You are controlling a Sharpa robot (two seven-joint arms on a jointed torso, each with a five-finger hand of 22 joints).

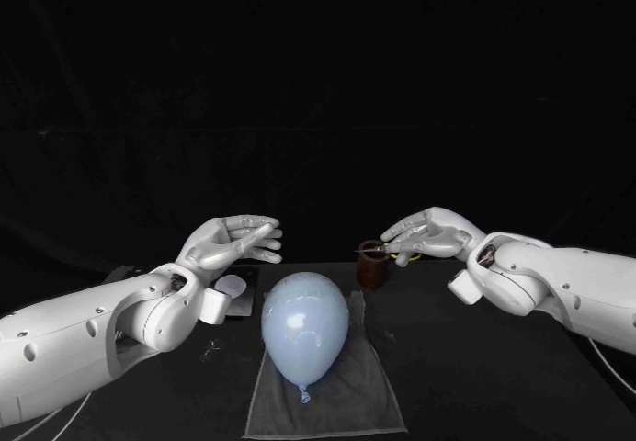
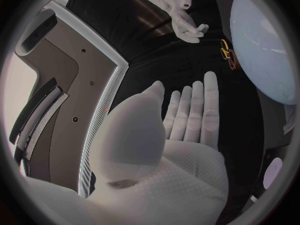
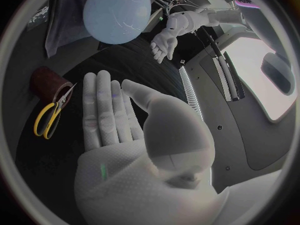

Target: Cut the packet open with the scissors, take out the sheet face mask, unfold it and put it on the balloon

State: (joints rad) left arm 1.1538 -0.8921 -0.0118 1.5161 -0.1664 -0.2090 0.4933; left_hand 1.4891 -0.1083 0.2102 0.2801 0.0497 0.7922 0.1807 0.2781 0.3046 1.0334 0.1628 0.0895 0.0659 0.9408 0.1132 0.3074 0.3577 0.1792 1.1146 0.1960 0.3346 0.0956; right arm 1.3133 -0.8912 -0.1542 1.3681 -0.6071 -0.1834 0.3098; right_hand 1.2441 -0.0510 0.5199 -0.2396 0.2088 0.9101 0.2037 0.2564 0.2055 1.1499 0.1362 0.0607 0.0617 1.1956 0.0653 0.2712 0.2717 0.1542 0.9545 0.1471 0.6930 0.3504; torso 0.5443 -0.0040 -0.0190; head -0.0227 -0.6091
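A pale blue balloon [image 1: 305,323] lies on a grey cloth [image 1: 347,400] at the middle of the table, its knot toward me. Yellow-handled scissors [image 3: 50,117] stick out of a brown holder [image 1: 372,268] just right of the balloon. My right hand [image 1: 425,236] hovers beside the holder's top, fingers straight and together, holding nothing [image 3: 106,117]. Raised to the left of the balloon, my left hand [image 1: 237,241] is flat and empty as well [image 2: 187,117]. The left wrist view also catches the balloon [image 2: 265,50] and the scissors [image 2: 228,55].
A small pale lilac thing [image 1: 232,287] sits on a dark stand by my left wrist; what it is I cannot tell. A small metal piece [image 1: 210,347] lies on the black table left of the cloth.
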